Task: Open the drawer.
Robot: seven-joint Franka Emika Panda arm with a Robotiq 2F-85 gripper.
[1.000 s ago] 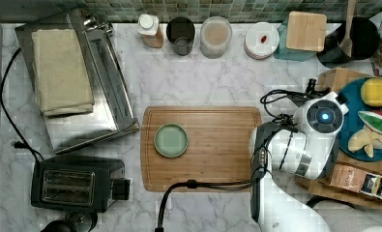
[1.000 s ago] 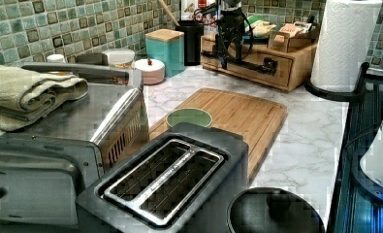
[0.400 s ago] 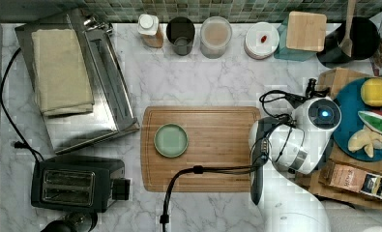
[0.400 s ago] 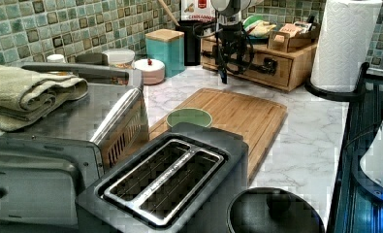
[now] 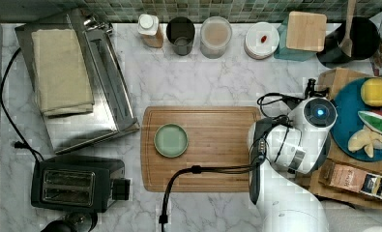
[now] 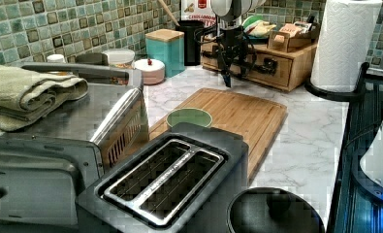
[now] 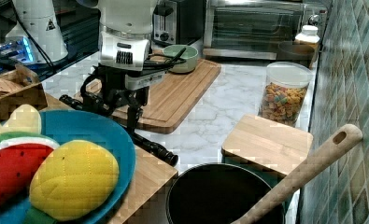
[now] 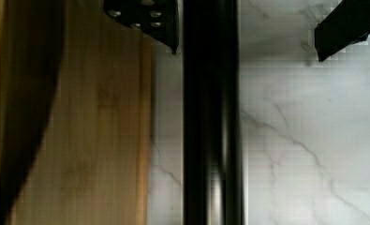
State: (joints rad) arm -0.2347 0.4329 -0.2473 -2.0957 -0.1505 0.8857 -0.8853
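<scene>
Change: in the left view I watched the claw (image 8: 246,49) drop over the last second, from above the box down to handle height.
Claw: wide open, gripping nothing; one finger (image 8: 145,18) sits on each side of the handle (image 8: 210,117).
Drawer (image 6: 279,73): looks shut, in the wooden box beside the board (image 5: 213,145), at the top view's right.
Meaning: I judge the approach is finished. I should now close on the bar and pull towards the board.

I work in a kitchen: a marble desk (image 5: 213,87) backed by green mosaic tiles (image 6: 58,29), with a toaster (image 5: 75,183), a toaster oven (image 5: 77,82), a cutting board (image 5: 217,145), jars and a paper towel roll (image 6: 344,43).
</scene>
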